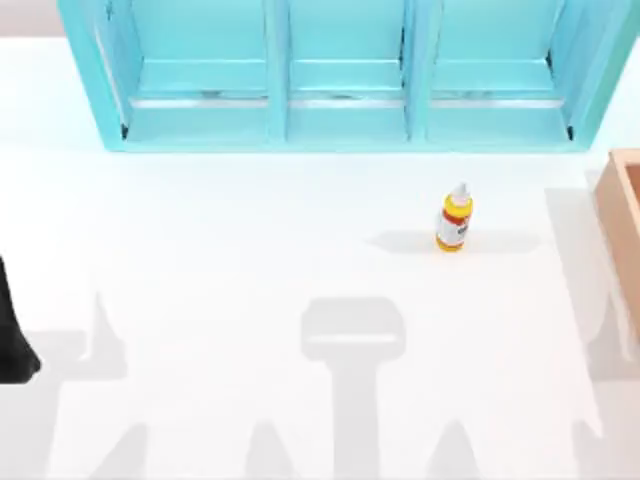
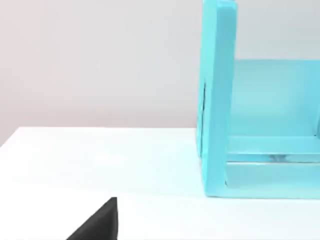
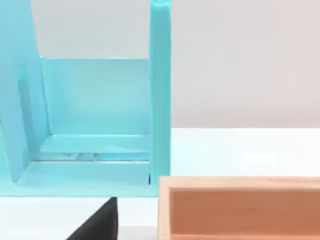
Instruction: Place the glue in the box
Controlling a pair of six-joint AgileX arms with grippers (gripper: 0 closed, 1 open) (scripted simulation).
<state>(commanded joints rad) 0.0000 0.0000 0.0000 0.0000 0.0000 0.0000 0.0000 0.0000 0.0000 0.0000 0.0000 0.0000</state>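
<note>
One dark piece of the left arm (image 1: 12, 330) sits at the table's (image 1: 250, 250) left edge; I cannot tell how its fingers stand. Far back stands a glossy turquoise three-compartment shelf unit (image 1: 345, 120). Right of centre, the small yellow glue (image 1: 454, 219) stands upright, apart from the plain-walled tan wooden box (image 1: 622, 215) at the right edge.

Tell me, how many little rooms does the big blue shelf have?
3. The shelf stands along the table's far edge, its compartments side by side: one at the left, one in the middle, one at the right.
</note>
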